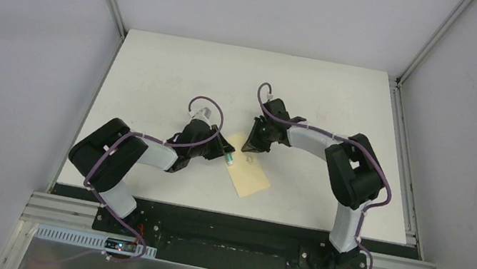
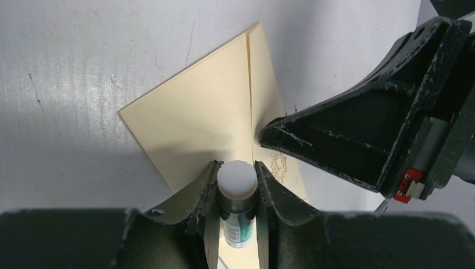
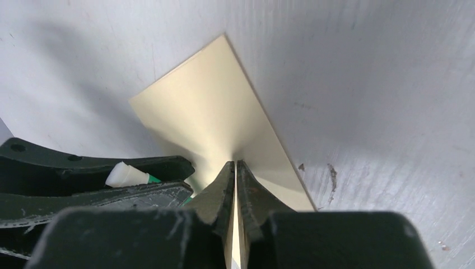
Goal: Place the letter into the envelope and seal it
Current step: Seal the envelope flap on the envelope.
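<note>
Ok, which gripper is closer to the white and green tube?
Left. The left gripper is clamped around the tube; the right gripper sits just beside it, shut, on top of the envelope.

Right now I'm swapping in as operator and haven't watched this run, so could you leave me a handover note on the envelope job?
Left gripper: fingers shut on the glue stick, white end toward the envelope.
Right gripper: fingers shut, on top of the envelope.
The envelope lies on the table, between both arms.
Done: no loose letter in view, so it is likely inside; unconfirmed.
Left: apply glue, then seal the envelope.
</note>
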`<state>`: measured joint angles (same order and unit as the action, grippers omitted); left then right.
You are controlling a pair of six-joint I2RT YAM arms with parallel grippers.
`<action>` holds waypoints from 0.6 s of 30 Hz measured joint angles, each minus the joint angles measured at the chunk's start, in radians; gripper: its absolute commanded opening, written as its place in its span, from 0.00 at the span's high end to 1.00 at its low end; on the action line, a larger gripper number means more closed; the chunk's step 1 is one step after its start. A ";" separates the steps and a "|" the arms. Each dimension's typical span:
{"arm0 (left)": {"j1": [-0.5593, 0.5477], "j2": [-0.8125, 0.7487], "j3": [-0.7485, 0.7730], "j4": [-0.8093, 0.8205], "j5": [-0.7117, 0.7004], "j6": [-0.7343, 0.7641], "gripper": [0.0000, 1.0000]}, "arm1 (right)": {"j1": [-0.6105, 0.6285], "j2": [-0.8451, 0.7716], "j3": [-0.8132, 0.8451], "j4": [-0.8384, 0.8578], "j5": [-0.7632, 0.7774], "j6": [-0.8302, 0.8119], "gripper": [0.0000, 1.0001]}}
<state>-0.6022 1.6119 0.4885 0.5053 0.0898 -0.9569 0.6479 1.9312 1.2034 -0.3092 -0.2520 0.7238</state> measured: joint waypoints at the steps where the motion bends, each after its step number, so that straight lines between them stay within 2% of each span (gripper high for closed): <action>1: 0.000 0.003 0.001 0.003 0.002 0.001 1.00 | -0.005 0.004 0.005 0.000 -0.002 -0.001 0.94; 18: 0.000 0.019 0.009 0.015 0.025 0.003 1.00 | -0.029 0.082 0.120 -0.029 -0.011 -0.024 0.94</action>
<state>-0.6022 1.6310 0.4973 0.5205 0.1150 -0.9535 0.6189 2.0132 1.3231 -0.3382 -0.2634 0.7002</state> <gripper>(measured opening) 0.239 0.062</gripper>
